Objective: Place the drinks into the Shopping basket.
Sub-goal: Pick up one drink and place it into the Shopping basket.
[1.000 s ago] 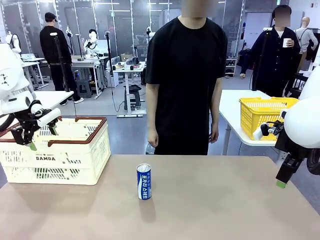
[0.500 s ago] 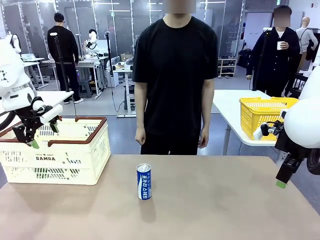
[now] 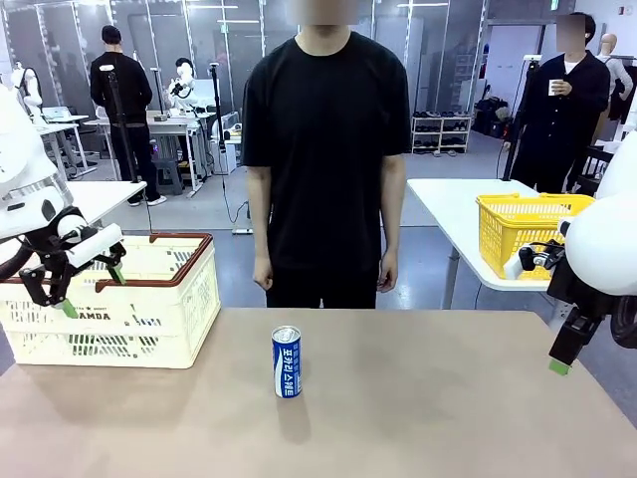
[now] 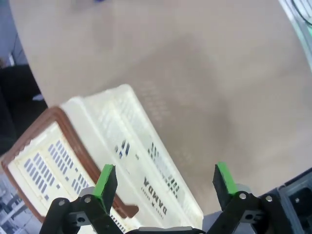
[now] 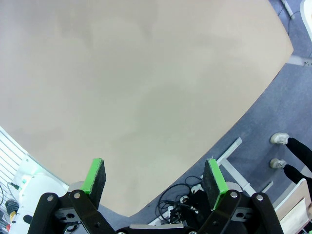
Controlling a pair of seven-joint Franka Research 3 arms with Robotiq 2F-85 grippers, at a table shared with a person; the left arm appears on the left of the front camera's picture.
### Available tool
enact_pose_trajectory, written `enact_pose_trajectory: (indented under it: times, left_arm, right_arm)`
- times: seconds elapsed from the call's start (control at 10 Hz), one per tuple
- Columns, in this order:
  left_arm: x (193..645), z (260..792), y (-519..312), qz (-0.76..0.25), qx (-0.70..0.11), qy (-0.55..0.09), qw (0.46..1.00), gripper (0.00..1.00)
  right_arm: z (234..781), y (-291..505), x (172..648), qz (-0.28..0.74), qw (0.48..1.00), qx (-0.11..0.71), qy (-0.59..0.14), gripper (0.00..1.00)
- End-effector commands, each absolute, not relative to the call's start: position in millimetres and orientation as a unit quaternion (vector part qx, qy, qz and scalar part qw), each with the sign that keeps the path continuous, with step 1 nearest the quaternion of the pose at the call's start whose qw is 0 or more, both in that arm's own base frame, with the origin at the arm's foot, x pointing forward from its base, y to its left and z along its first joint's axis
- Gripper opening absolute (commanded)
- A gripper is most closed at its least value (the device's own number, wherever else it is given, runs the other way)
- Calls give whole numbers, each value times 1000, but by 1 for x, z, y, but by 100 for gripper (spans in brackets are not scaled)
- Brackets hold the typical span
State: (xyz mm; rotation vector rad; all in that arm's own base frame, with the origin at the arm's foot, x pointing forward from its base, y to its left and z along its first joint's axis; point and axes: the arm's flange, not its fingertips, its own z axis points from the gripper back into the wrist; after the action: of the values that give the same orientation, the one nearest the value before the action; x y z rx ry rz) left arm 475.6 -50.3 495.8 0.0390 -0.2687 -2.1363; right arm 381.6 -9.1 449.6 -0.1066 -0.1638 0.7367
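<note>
The left pincer (image 3: 92, 289) hangs with its fingers spread wide and nothing between them, just above the near rim of the Shopping basket (image 3: 149, 309), which sits on the table (image 3: 418, 418) directly below it. The blue can (image 3: 287, 362) stands upright on the table, well off to that pincer's right and apart from the basket. The right pincer (image 5: 155, 181) is likewise spread open and empty, hovering over the table's right edge, with the can well to its left.

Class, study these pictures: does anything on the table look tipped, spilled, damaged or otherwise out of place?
Nothing stands out. The blue can stands upright mid-table with no spill. The Shopping basket sits level at the table's left end. The left gripper and right gripper are open and hold nothing.
</note>
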Motion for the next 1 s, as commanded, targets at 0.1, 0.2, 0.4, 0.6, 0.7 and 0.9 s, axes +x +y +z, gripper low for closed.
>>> enact_pose_trajectory:
  times: [0.1,0.2,0.4,0.6,0.7,0.9]
  left_arm:
    - [476,496,-50,-873,16,-110,474,100]
    - [476,496,-50,-873,16,-110,474,100]
    - [476,496,-50,-873,16,-110,474,100]
    - [472,499,-72,-906,12,-129,402,100]
    - [469,508,-95,-915,28,-137,378,100]
    - [464,529,-145,-926,50,-150,344,100]
  right_arm:
    - [450,-7,381,353,931,-52,-81,100]
    - [450,-7,381,353,931,-52,-81,100]
    - [450,-7,381,353,931,-52,-81,100]
    - [450,-7,381,353,931,-52,-81,100]
    - [450,-7,381,353,931,-52,-81,100]
    - [450,-7,381,353,931,-52,-81,100]
